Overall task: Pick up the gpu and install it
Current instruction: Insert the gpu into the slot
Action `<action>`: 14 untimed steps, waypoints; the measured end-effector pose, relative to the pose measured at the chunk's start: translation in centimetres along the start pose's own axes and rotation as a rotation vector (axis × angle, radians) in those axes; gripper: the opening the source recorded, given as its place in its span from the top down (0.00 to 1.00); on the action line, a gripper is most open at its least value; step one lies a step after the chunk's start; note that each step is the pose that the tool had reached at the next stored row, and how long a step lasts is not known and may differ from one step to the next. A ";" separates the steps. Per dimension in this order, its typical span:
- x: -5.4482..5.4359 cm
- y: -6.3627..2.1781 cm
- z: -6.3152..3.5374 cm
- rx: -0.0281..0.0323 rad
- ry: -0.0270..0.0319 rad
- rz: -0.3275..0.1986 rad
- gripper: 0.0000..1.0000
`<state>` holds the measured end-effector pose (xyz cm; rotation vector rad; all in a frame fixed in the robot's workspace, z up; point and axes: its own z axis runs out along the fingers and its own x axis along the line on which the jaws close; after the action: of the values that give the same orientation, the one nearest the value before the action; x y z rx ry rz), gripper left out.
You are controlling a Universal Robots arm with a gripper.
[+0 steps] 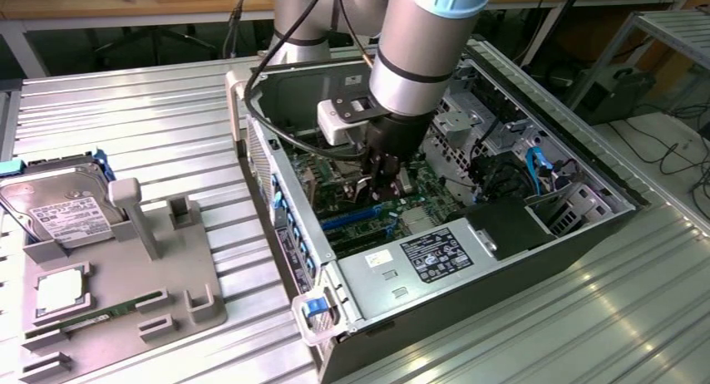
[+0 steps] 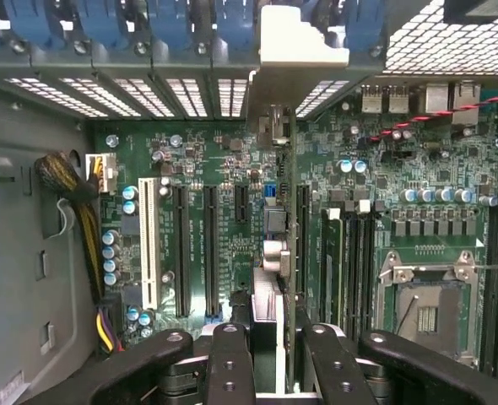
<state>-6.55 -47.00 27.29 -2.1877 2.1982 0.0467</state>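
Dark card (image 2: 289, 253) pinched edge-on in tool (image 2: 268, 337), inside computer case (image 1: 621, 203), over motherboard (image 2: 224, 169) slots. Step: install. Judgement: seating needs edge-to-slot alignment, bracket (image 2: 300, 38) at rear opening.

surface: ribbed metal table (image 1: 133, 110) | behind: wooden benches (image 1: 66, 3)

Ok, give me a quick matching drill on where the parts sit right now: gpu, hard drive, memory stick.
Things:
1. gpu
2. hard drive
3. memory stick

Places:
A. lying flat in a slot of the grey holder, at its near end
B. propped in the grey holder, white label showing
C. edge-on between the fingers of the gripper, inside the computer case

Pairs: 1-C, 2-B, 3-A
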 end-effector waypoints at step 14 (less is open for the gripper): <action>-0.2 0.57 1.34 0.0000 0.0000 0.000 0.72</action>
<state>-7.10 -46.78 25.96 -2.1878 2.1982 0.0467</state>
